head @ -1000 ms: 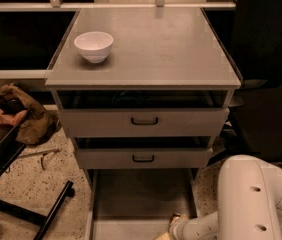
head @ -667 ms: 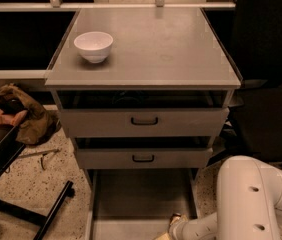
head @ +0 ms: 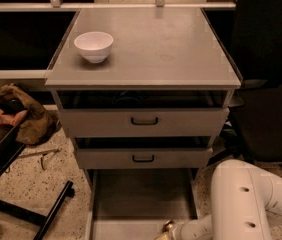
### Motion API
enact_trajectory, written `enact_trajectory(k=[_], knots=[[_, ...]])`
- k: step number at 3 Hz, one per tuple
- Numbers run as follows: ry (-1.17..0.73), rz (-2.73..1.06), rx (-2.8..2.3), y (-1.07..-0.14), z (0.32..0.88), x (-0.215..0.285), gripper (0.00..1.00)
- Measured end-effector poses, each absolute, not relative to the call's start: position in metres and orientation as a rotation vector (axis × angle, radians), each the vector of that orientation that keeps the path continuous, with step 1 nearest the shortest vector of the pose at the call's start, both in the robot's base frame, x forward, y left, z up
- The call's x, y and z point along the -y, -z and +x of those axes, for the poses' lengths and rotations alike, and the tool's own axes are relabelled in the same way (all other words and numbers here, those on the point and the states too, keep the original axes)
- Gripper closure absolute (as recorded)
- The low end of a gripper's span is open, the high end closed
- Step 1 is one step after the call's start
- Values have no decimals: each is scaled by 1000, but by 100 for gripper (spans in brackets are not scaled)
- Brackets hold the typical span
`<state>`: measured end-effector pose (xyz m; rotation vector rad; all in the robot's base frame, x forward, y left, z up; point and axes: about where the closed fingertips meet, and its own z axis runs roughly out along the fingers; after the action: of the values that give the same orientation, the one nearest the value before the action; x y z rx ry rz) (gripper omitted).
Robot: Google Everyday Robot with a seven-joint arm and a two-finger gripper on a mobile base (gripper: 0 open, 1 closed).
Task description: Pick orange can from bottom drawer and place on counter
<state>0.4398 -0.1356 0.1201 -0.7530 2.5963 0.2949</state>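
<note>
Position: gripper (head: 165,233) low at near end of long shallow grey metal bottom drawer (head: 141,196); grasp state cannot tell. Small shiny golden-orange can (head: 168,226) glints at it. Risk: dented body slips on lift; can strikes overhanging grey middle drawer (head: 181,159) before reaching flat grey table (head: 156,54).

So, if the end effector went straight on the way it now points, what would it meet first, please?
Probably the bottom drawer: the end effector, low at the picture's bottom edge, points mostly down toward the drawer's floor, though depth is unclear.

Counter (head: 156,49): 1 white bowl (head: 94,45) rear-left. End effector (head: 162,232) at bottom drawer (head: 141,194).
</note>
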Motion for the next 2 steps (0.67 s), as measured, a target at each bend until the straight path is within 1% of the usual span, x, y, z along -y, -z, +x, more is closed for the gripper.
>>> enact_trajectory(k=[2], knots=[[-297,-752,-2597,-119,440,135,65]])
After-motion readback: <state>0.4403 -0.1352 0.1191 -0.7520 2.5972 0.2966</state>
